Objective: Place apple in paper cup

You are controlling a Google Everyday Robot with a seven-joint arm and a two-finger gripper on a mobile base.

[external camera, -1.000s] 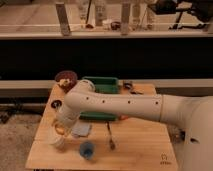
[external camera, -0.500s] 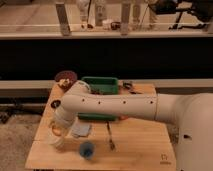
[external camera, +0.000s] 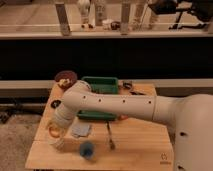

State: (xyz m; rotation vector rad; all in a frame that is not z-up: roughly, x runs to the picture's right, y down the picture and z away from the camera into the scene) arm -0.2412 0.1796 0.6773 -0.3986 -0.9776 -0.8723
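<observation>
Jaws: shut; my gripper (external camera: 56,131) hangs over the paper cup (external camera: 58,142), apple (external camera: 53,132) apparently there for dropping in.

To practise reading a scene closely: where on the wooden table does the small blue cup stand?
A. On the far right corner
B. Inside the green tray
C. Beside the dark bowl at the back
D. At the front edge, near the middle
D: the blue cup stands near the table's front edge, right of the gripper, well clear of the green tray.
</observation>
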